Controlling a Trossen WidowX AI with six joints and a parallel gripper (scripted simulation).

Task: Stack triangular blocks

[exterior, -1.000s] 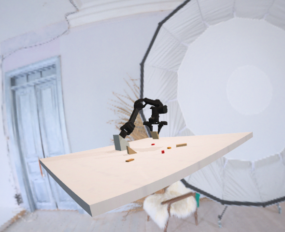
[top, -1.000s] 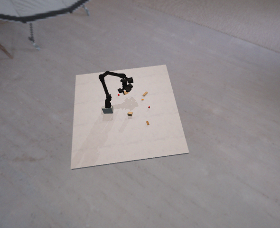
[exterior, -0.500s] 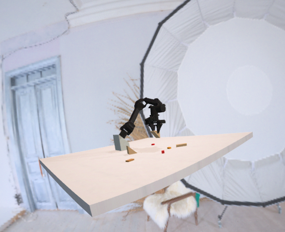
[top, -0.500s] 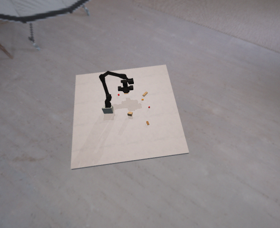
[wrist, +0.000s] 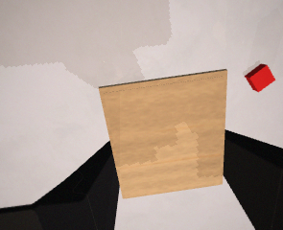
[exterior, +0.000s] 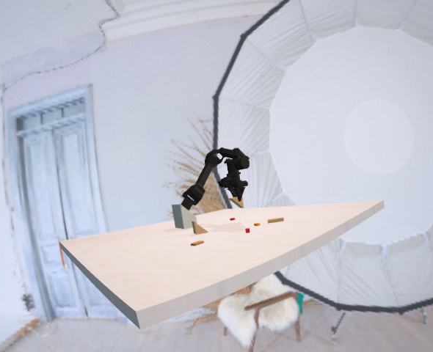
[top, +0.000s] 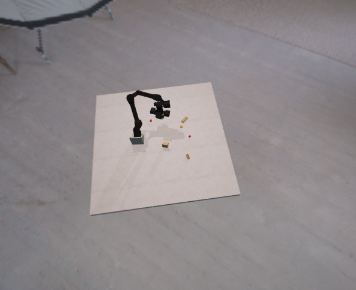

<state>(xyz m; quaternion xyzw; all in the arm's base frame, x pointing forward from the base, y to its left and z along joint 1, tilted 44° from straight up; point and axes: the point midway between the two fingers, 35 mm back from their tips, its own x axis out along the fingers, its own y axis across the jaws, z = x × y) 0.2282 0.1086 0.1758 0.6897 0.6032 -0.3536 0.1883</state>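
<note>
One triangular wooden block [top: 165,144] [exterior: 198,228] stands on the table [top: 119,187] [exterior: 133,273] in front of the arm's base; in the exterior view its slope falls to the right. My gripper [exterior: 240,196] [wrist: 163,140] is shut on the other triangular block [exterior: 238,202] [wrist: 165,115], a finger at each end. It holds it above the table, well away from the standing block. In the exterior view the held block's slope faces down and to the left. In the top view the hand hides most of it. The wrist view does not show the standing block.
Two small red cubes [top: 151,120] [top: 189,136] [exterior: 232,218] [exterior: 247,230] lie on the table. A light wooden bar [top: 184,119] [exterior: 275,220] and a small orange block [top: 181,126] [exterior: 257,224] lie beyond the hand. An orange-brown block [top: 187,156] [exterior: 197,243] lies nearer the front. One red cube [wrist: 260,78] shows in the wrist view.
</note>
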